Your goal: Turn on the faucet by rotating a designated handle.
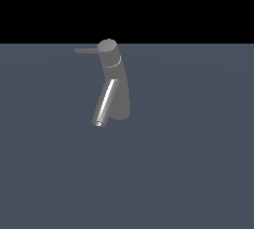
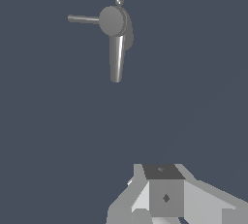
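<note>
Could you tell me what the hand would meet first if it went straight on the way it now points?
Probably the bare floor; the hand looks down on it, apart from the faucet. Depth is unclear.

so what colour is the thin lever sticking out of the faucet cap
Plain matte grey, the thin straight rod handle; clearest in the exterior view.

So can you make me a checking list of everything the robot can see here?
Surface: flat dark blue-grey floor, bare where it shows.
Faucet: upright, dark grey, shiny spout slanting down toward the floor.
Handle: thin rod sticking sideways from the cap, toward the exterior view's left; untouched.
Clutter: nothing seen.
Pincer: seen only in the wrist view, far from the faucet; fingertips out of view, so open or shut cannot be told.
Cables: nothing seen.
Surroundings: plain black backdrop.
</note>
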